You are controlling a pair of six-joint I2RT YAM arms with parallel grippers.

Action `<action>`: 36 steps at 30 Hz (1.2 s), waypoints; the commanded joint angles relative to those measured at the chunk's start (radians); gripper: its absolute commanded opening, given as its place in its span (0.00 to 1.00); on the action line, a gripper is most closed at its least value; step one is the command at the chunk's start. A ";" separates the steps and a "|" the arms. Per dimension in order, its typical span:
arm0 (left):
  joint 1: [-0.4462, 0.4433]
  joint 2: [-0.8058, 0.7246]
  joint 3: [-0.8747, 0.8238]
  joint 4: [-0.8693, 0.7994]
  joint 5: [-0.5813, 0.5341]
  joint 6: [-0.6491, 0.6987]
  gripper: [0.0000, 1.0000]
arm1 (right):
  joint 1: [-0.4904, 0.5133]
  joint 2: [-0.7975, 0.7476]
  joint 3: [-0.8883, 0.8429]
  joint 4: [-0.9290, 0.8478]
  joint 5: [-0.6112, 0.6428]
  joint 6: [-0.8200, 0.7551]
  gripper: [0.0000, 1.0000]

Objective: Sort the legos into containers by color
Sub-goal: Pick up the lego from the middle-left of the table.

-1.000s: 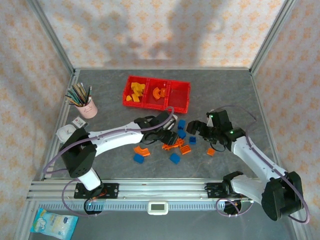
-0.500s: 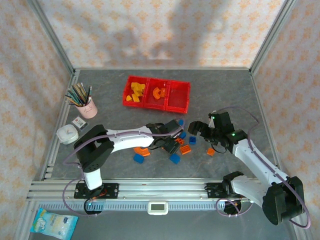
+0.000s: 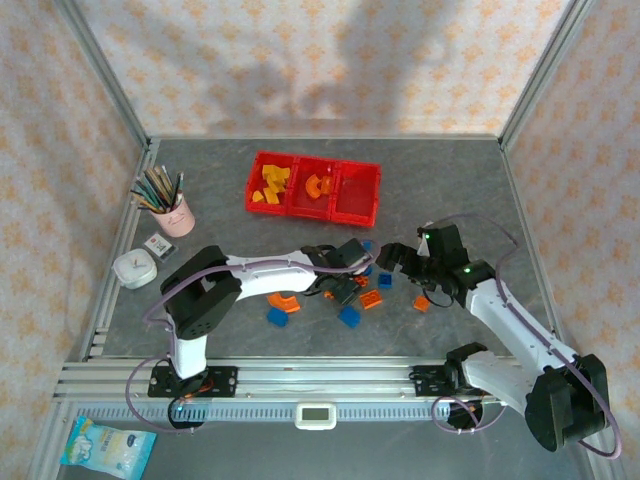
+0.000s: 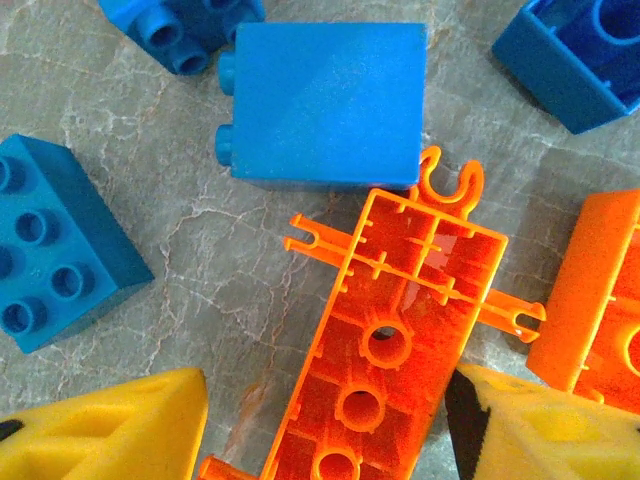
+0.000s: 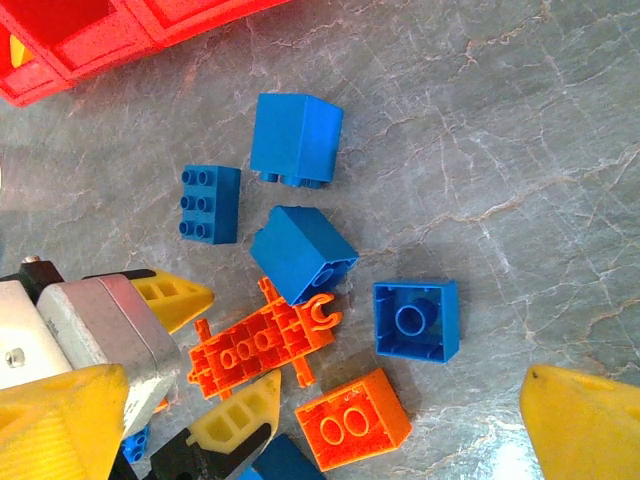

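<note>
An orange ladder-like lego [image 4: 390,340] lies flat on the grey table, and my left gripper [image 4: 320,430] is open astride it. Its yellow fingers [image 4: 100,430] stand either side, the right one close to the piece's edge. In the top view the left gripper [image 3: 345,283] is low over the pile of blue and orange legos [image 3: 371,297]. My right gripper [image 5: 318,400] hovers open above an orange brick [image 5: 352,420] and a blue brick [image 5: 417,320]. The red containers [image 3: 313,187] sit at the back, holding yellow pieces [image 3: 270,183] and orange pieces [image 3: 320,185].
A pink pencil cup [image 3: 175,213] and a white round case [image 3: 133,268] stand at the left. More blue bricks [image 5: 296,138] lie between the pile and the containers' edge [image 5: 100,30]. Loose orange [image 3: 283,300] and blue [image 3: 277,316] bricks lie near the front.
My left gripper has moved toward the front and come down over the orange ladder-like piece in the pile. The right arm has barely shifted.
</note>
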 commanded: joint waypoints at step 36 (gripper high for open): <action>0.125 -0.283 0.021 -0.046 -0.114 -0.151 0.34 | -0.006 0.057 0.167 0.067 -0.059 0.003 1.00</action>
